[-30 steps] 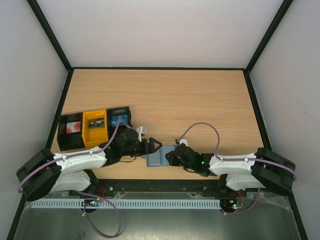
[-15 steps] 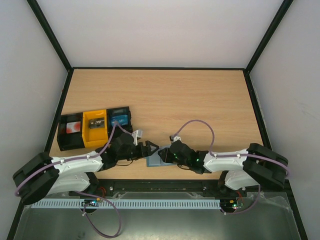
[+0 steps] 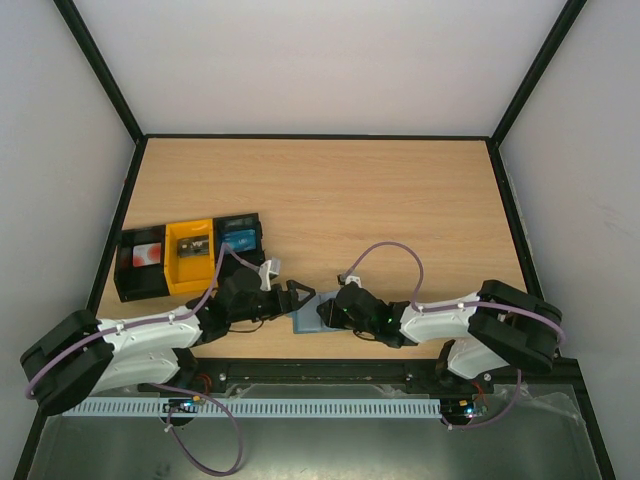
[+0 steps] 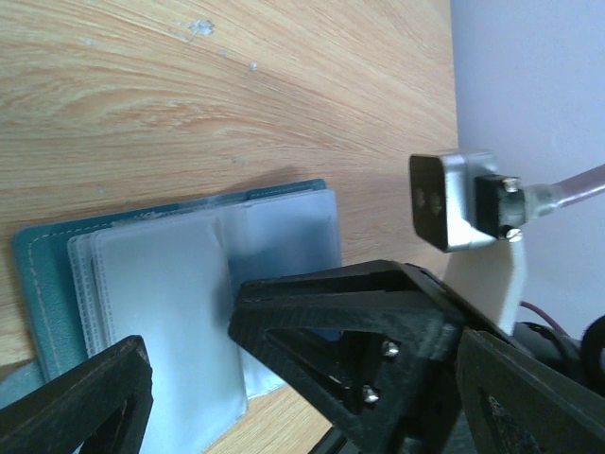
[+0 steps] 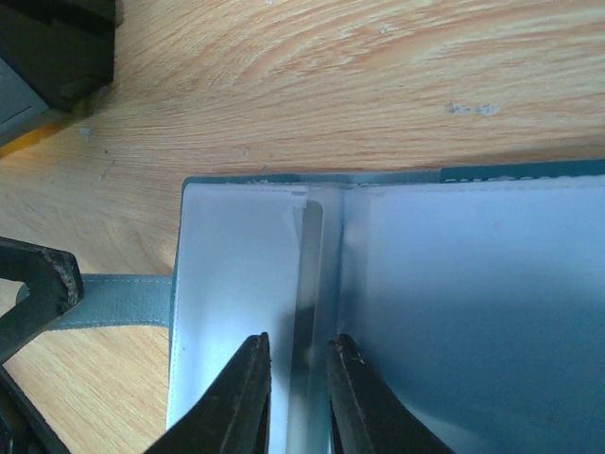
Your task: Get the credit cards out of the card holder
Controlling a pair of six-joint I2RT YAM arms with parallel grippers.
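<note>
The card holder (image 3: 308, 318) lies opened flat on the table (image 3: 350, 200), off to the right of the row of trays (image 3: 185, 287) and nearer the front edge than they are, its teal cover underneath and its clear plastic sleeves (image 4: 161, 293) facing up. From its side toward the trays a narrow blue-grey tab (image 5: 123, 298) sticks out flat on the wood. The right gripper (image 5: 300, 345) comes at it from the side away from the trays; its two fingers are drawn nearly together over the middle of the holder, straddling the raised fold (image 5: 310, 284) where the sleeves meet, but they do not yet pinch that fold (the wrist view shows only a thin pale strip between them). The left gripper (image 3: 303, 298) sits between the trays and the holder, right at the holder's tray-side edge, with its fingers spread wide and nothing held; in its own wrist view one finger of the right gripper and the near part of the holder fill the gap between its tips. The row itself is a black tray, a yellow one and another black one with something blue inside, set well apart from the holder toward the left edge of the table.
</note>
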